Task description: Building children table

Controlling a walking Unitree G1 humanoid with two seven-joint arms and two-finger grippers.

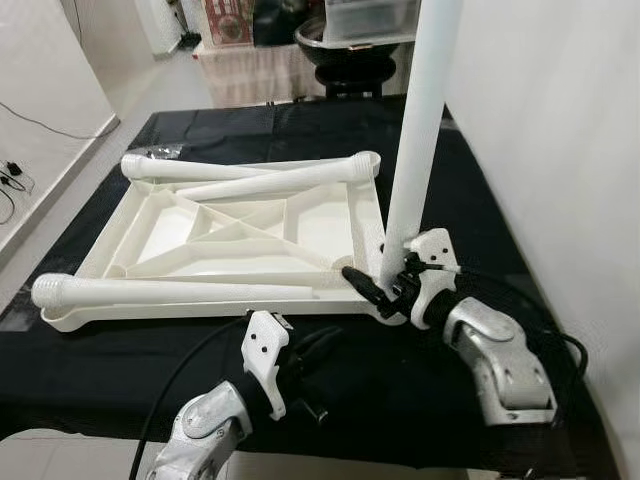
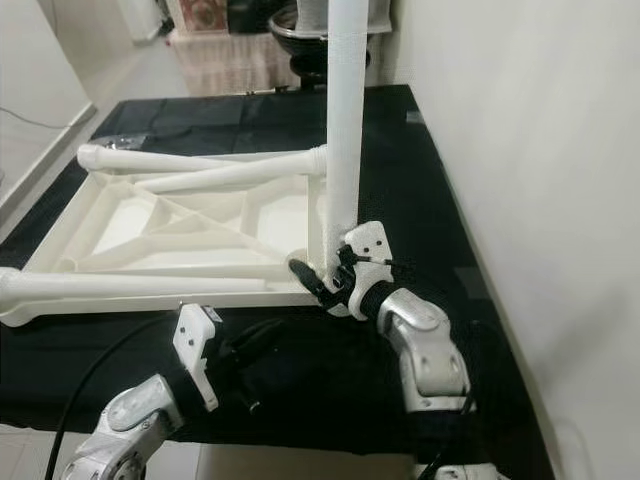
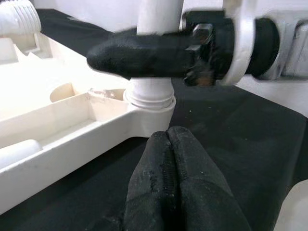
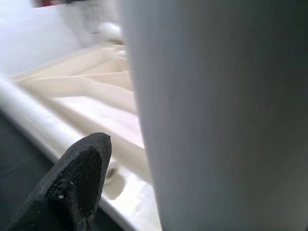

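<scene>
Left eye view: right pincer (image 1: 385,283) open beside one upright leg (image 1: 418,130); three legs (image 1: 250,170) lying.

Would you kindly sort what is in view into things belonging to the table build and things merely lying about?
Job: upturned tabletop; upright leg beside right claw; three loose legs; left claw, shut.

Lying about: black cloth; dark bowl; floor cables.
</scene>
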